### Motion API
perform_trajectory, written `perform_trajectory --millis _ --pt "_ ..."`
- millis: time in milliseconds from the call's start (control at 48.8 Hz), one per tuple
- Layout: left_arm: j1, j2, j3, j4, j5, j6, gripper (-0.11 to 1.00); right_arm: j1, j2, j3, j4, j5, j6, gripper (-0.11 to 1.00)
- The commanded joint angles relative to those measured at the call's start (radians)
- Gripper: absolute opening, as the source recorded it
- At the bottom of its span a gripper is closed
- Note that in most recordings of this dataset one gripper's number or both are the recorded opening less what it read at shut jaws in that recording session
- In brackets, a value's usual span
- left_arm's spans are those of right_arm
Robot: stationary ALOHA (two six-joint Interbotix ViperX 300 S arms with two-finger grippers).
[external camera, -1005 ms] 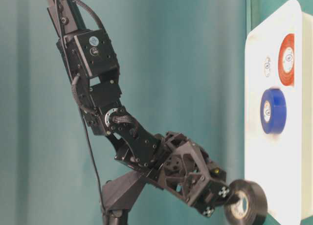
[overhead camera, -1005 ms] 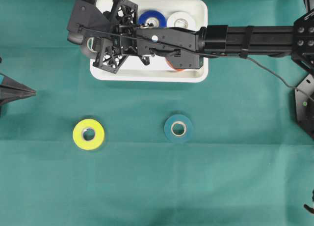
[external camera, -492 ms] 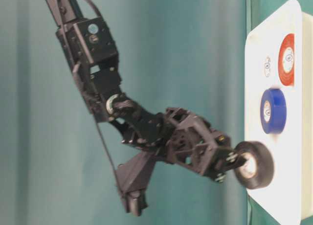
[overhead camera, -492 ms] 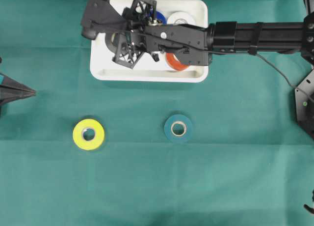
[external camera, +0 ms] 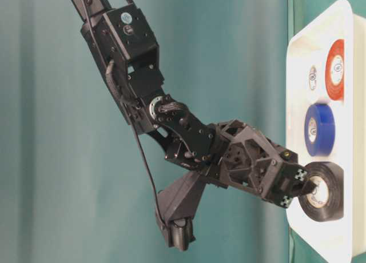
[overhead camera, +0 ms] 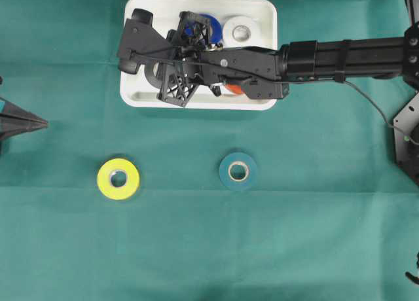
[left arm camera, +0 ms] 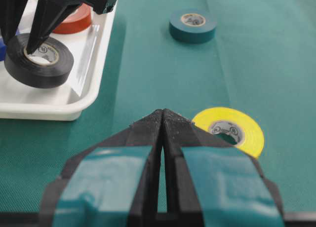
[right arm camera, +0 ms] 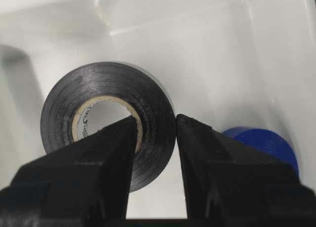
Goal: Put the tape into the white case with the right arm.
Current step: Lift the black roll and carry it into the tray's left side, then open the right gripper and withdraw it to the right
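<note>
Right end effector [right arm camera: 154, 126] clamped on black tape [right arm camera: 106, 121] wall, one finger through core; roll down inside white case [overhead camera: 262, 13], apparently on floor, near left rim. Release remains. Blue [external camera: 319, 130], red [external camera: 335, 69], white rolls [overhead camera: 239, 31] already in. Yellow [overhead camera: 118, 178], teal rolls [overhead camera: 238, 171] wait on table [overhead camera: 314, 235]. Left end effector [left arm camera: 163, 119] closed, idle, well clear. Room tight beside blue roll; lift straight up.

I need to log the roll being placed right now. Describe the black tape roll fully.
The black tape roll is a glossy black ring wound on a pale cardboard core with print inside. The right gripper is shut on its wall, one finger through the core hole, the other outside. It sits inside the white case, at or just above the floor near the end wall; contact cannot be told. The blue roll is its nearest neighbour, not touching it.
</note>
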Motion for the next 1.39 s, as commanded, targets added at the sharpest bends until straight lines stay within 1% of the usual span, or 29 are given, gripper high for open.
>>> perform_trajectory --millis 0,41,103,164,287,328,349,451,533,697,779,861,1025,1210,1272,1374 --pt "-0.002 0.008 -0.012 0.0 -0.009 0.0 0.0 0.0 -0.069 -0.012 -0.005 -0.011 0.003 0.0" --pt "-0.002 0.008 -0.014 -0.002 -0.008 0.0 0.0 0.0 -0.069 -0.012 -0.003 -0.009 0.003 0.05" --pt "-0.002 0.008 -0.014 0.0 -0.009 0.0 0.0 0.0 -0.069 -0.012 -0.003 -0.009 0.003 0.16" --pt "-0.002 0.008 -0.014 -0.002 -0.009 0.0 0.0 0.0 -0.071 -0.012 -0.003 -0.006 0.003 0.31" --pt "-0.002 0.008 -0.014 -0.002 -0.009 0.0 0.0 0.0 -0.074 -0.012 -0.005 -0.005 0.003 0.68" --pt "-0.002 0.008 -0.014 -0.002 -0.009 0.0 0.0 0.0 -0.077 -0.011 -0.005 -0.005 0.003 0.79" --pt "-0.002 0.008 -0.014 0.0 -0.009 0.0 0.0 0.0 -0.08 -0.009 -0.005 -0.005 0.003 0.82" --pt "-0.002 0.008 -0.014 -0.002 -0.009 0.0 0.0 0.0 -0.104 0.012 -0.006 -0.003 0.002 0.82" --pt "-0.002 0.008 -0.014 0.0 -0.009 0.0 0.0 0.0 -0.141 0.061 -0.008 -0.008 0.002 0.82" --pt "-0.002 0.008 -0.012 0.0 -0.009 0.0 0.0 0.002 -0.23 0.186 -0.008 -0.026 0.006 0.82" --pt "-0.002 0.008 -0.012 0.0 -0.009 0.0 0.0 0.002 -0.276 0.25 -0.012 -0.054 0.029 0.82" --pt "-0.002 0.008 -0.012 -0.002 -0.009 0.0 0.0 0.002 -0.328 0.327 -0.028 -0.092 0.074 0.82" --pt "-0.002 0.008 -0.012 -0.002 -0.009 0.0 0.0 0.0 -0.42 0.471 -0.083 -0.135 0.135 0.82" --pt "-0.002 0.005 -0.011 0.0 -0.009 0.0 0.0 -0.006 -0.529 0.63 -0.127 -0.189 0.183 0.82" --pt "-0.002 0.005 -0.011 0.0 -0.009 0.0 0.0 -0.011 -0.574 0.686 -0.144 -0.232 0.198 0.82" --pt "-0.002 0.005 -0.011 0.0 -0.009 0.0 0.0 -0.025 -0.635 0.762 -0.153 -0.295 0.204 0.82"
